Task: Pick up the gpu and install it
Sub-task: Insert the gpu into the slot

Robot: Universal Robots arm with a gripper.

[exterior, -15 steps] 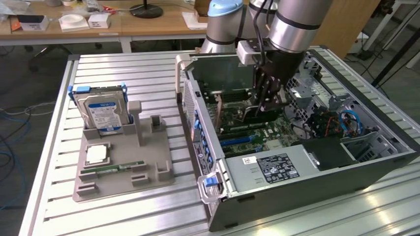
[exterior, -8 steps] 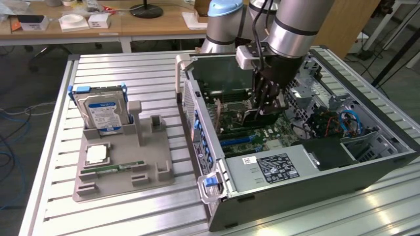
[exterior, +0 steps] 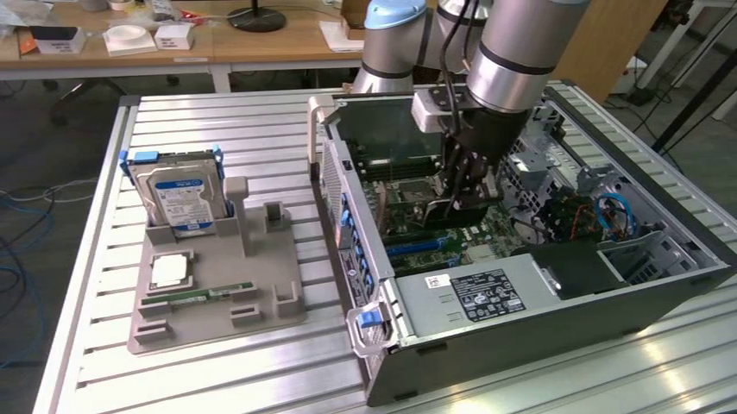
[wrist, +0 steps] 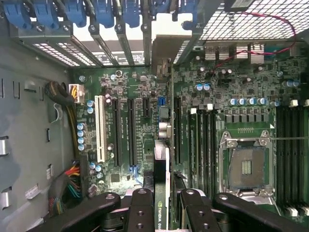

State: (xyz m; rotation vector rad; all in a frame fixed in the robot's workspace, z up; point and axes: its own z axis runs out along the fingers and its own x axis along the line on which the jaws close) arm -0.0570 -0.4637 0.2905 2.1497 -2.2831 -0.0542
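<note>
Slatted metal table (exterior: 230, 379), open computer case (exterior: 553, 345); pinched edge-on in gripper (wrist: 164, 199), gpu (wrist: 162, 169) partly hidden behind fingers (wrist: 141, 209).

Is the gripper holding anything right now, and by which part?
Yes: the gripper holds the gpu, pinched across its two flat faces at its top edge, above the motherboard.

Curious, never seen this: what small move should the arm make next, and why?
Probably a gentle press straight down: the gripper holds the gpu edge-on over the motherboard, parallel to its long slots; whether it's seated I can't tell.
</note>
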